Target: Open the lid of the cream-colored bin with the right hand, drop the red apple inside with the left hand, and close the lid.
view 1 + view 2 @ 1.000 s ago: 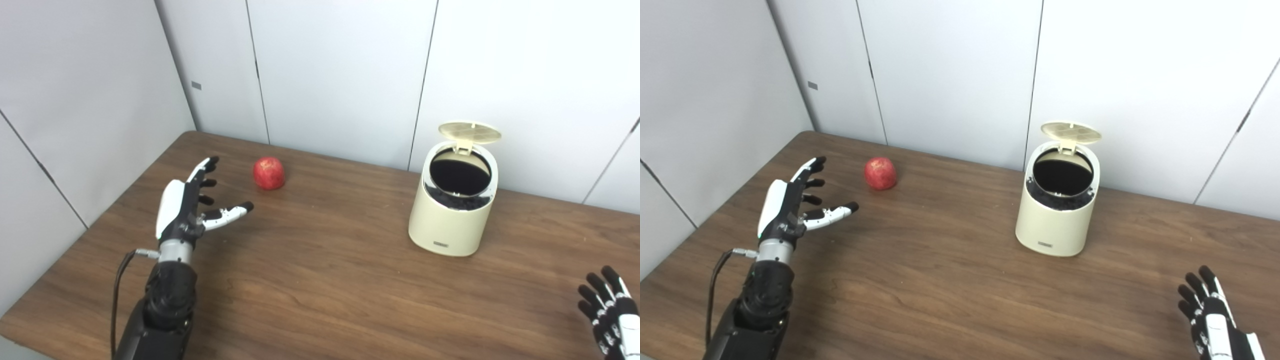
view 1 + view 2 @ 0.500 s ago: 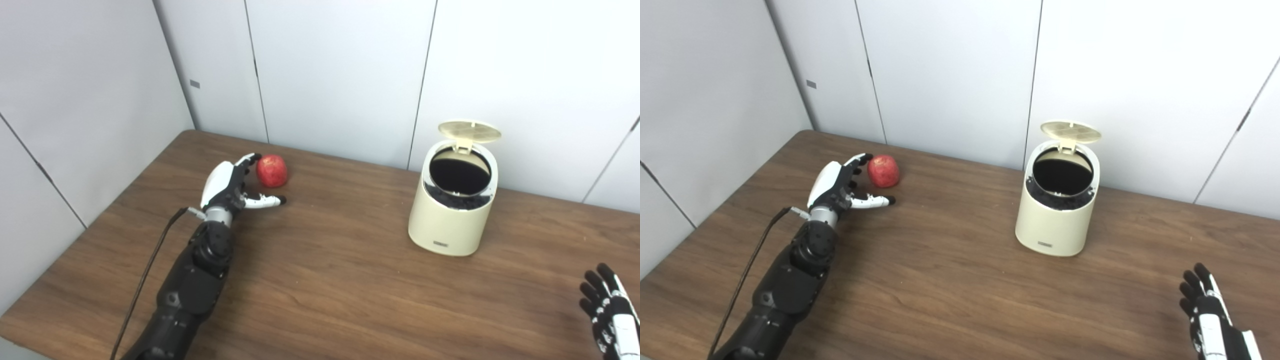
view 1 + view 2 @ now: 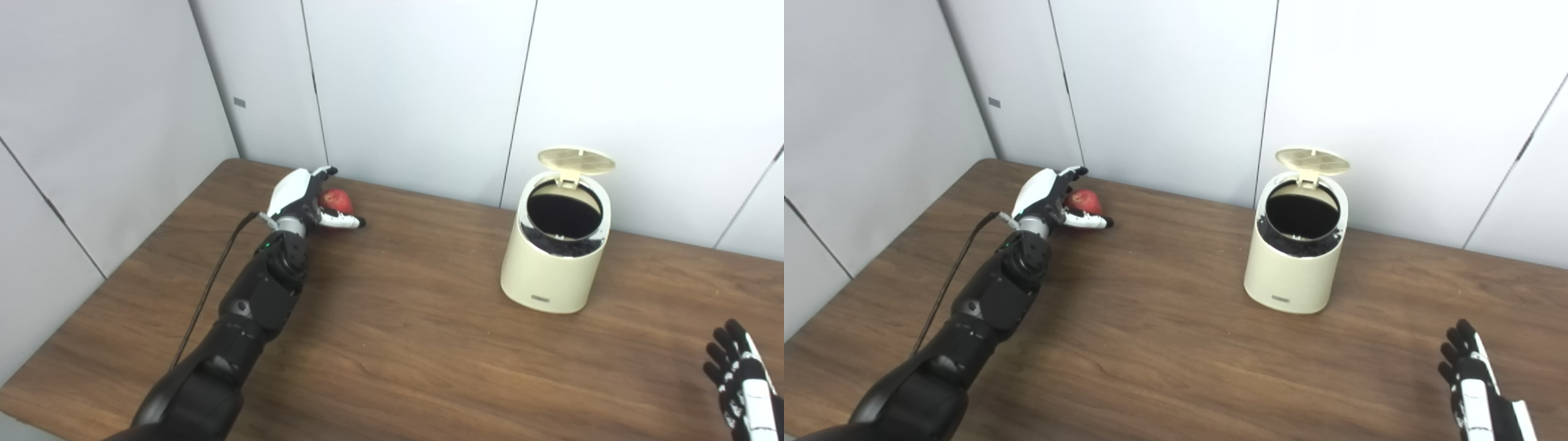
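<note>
The red apple lies on the brown table at the far left. My left hand reaches around it: the fingers curve behind and over the apple and the thumb lies in front of it, still spread. The apple is partly hidden by the hand. The cream-colored bin stands at the right, its round lid flipped up and its dark inside showing. My right hand is open and empty at the bottom right corner, well in front of the bin.
Grey wall panels close off the table's far edge and left side. A black cable runs along my left forearm. Bare tabletop lies between the apple and the bin.
My left arm has stretched forward and to the right until the hand cups the apple. The right hand has stayed about where it was. Bin and lid are unchanged.
</note>
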You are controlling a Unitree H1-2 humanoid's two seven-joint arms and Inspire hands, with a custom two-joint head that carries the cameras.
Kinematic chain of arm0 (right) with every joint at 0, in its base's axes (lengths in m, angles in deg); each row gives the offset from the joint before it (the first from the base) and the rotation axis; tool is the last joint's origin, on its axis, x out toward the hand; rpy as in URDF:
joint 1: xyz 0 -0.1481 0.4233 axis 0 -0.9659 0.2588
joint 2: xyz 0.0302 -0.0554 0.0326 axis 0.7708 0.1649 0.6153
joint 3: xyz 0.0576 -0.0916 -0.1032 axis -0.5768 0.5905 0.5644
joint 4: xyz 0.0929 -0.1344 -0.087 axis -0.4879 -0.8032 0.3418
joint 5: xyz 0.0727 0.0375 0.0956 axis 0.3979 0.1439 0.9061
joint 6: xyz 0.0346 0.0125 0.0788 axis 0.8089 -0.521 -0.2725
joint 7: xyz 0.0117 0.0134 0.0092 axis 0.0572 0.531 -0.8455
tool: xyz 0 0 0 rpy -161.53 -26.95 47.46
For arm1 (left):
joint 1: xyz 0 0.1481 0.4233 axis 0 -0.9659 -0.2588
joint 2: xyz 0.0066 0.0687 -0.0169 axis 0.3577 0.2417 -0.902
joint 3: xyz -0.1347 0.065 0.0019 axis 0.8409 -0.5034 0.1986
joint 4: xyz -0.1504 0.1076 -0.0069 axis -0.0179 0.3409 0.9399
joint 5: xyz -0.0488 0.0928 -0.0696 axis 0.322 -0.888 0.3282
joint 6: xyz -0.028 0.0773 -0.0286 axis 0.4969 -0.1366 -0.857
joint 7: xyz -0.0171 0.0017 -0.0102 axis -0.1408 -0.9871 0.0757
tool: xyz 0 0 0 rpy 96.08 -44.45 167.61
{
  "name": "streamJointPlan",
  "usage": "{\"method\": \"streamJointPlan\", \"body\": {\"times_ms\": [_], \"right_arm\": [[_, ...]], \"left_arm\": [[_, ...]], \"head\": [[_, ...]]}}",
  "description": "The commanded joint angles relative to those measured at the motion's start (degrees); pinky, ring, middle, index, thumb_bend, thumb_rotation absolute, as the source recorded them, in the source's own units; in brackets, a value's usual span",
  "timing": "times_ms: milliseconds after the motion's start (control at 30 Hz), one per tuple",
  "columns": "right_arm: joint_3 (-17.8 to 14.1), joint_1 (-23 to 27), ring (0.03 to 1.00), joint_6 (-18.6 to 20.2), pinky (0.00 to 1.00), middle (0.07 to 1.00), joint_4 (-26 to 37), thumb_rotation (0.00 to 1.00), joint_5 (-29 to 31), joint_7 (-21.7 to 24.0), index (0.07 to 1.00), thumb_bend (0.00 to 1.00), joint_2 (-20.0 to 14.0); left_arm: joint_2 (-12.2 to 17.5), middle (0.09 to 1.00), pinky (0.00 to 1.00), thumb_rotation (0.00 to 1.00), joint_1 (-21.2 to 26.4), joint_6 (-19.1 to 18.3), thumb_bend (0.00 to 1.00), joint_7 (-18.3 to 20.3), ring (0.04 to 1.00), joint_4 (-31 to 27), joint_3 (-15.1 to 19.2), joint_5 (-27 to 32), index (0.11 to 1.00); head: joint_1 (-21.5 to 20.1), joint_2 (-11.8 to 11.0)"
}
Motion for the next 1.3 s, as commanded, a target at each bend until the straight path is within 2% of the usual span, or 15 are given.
{"method": "streamJointPlan", "body": {"times_ms": [0, 100, 200, 267, 300, 333, 400, 467, 533, 700, 800, 900, 1100, 1267], "right_arm": [[0.0, 0.7, 0.978, -0.6, 0.97, 0.977, 2.7, 1.0, -0.5, -0.7, 0.986, 0.5, 0.1], [-0.3, 0.9, 0.978, -1.0, 0.98, 0.973, 2.5, 1.0, -0.4, -1.2, 0.98, 0.52, 0.2], [-0.3, 1.0, 0.969, -0.9, 0.97, 0.966, 2.6, 1.0, -0.5, -1.4, 0.976, 0.54, 0.1], [-0.4, 1.1, 0.97, -0.6, 0.98, 0.965, 2.8, 1.0, -0.6, -1.4, 0.975, 0.54, -0.1], [-0.3, 1.1, 0.969, -0.5, 0.98, 0.964, 2.9, 1.0, -0.8, -1.4, 0.975, 0.54, -0.1], [-0.3, 1.1, 0.969, -0.8, 0.98, 0.964, 2.9, 1.0, -0.8, -1.3, 0.978, 0.54, -0.3], [-0.4, 1.1, 0.968, -1.2, 0.98, 0.962, 2.8, 1.0, -0.7, -1.1, 0.98, 0.53, -0.5], [-0.4, 1.1, 0.964, -0.7, 0.96, 0.958, 3.2, 1.0, -0.7, -1.1, 0.981, 0.52, -0.6], [-0.4, 1.2, 0.958, 0.0, 0.95, 0.953, 3.6, 1.0, -1.0, -1.2, 0.98, 0.51, -0.7], [-0.5, 1.1, 0.958, 0.3, 0.96, 0.953, 3.7, 1.0, -0.9, -1.2, 0.979, 0.52, -0.6], [-0.3, 1.1, 0.954, 0.0, 0.95, 0.949, 3.5, 1.0, -1.1, -1.3, 0.975, 0.52, -0.5], [-0.2, 1.1, 0.951, -0.2, 0.95, 0.949, 3.2, 1.0, -1.6, -1.4, 0.975, 0.52, -0.5], [0.1, 1.1, 0.959, -0.9, 0.97, 0.952, 2.4, 1.0, -2.4, -1.5, 0.98, 0.48, -0.2], [0.4, 1.1, 0.969, -2.0, 0.98, 0.956, 1.0, 1.0, -2.8, -1.5, 0.984, 0.46, -0.4]], "left_arm": [[1.7, 0.912, 0.69, 0.2, 3.4, -0.3, 0.91, -1.7, 0.835, -0.7, 0.4, -0.4, 0.912], [1.7, 0.863, 0.59, 0.13, 3.5, -0.6, 0.89, -1.7, 0.732, -1.2, 0.4, -0.3, 0.872], [1.9, 0.787, 0.53, 0.04, 3.1, -1.4, 0.85, -1.8, 0.659, -3.0, 0.6, -0.5, 0.758], [1.5, 0.669, 0.48, 0.01, 2.7, -1.8, 0.81, -2.4, 0.571, -4.4, 1.4, 0.0, 0.673], [1.5, 0.566, 0.47, 0.0, 2.6, -1.7, 0.62, -2.5, 0.472, -5.0, 1.6, 0.2, 0.603], [1.6, 0.515, 0.49, 0.0, 2.4, -1.7, 0.54, -2.3, 0.438, -5.5, 1.5, 0.1, 0.548], [2.0, 0.509, 0.5, 0.0, 2.1, -1.9, 0.51, -1.7, 0.425, -6.1, 1.1, -0.4, 0.52], [2.8, 0.509, 0.42, 0.0, 2.1, -3.0, 0.49, -0.5, 0.417, -6.5, -0.1, -1.5, 0.494], [3.6, 0.509, 0.38, 0.0, 2.2, -4.4, 0.48, 1.1, 0.414, -6.8, -1.4, -2.6, 0.477], [5.2, 0.505, 0.38, 0.0, 2.2, -6.9, 0.48, 3.8, 0.428, -8.0, -4.3, -4.7, 0.461], [5.5, 0.506, 0.38, 0.0, 2.1, -6.2, 0.48, 3.7, 0.437, -8.0, -4.8, -5.1, 0.455], [5.2, 0.507, 0.38, 0.0, 1.9, -6.5, 0.48, 3.6, 0.44, -8.7, -4.3, -4.5, 0.452], [4.0, 0.496, 0.37, 0.0, 0.3, -3.8, 0.48, 1.6, 0.432, -12.4, -1.9, -2.5, 0.464], [0.9, 0.489, 0.36, 0.0, -2.9, -5.0, 0.48, 0.9, 0.432, -24.3, 0.9, -1.3, 0.47]], "head": [[0.0, 0.0], [0.0, 0.1], [0.1, 0.3], [0.3, 0.5], [0.3, 0.5], [0.3, 0.6], [0.2, 0.6], [-0.1, 0.8], [-0.3, 0.9], [-0.6, 1.0], [-1.1, 0.9], [-1.3, 0.8], [-2.7, 0.7], [-4.6, 0.5]]}}
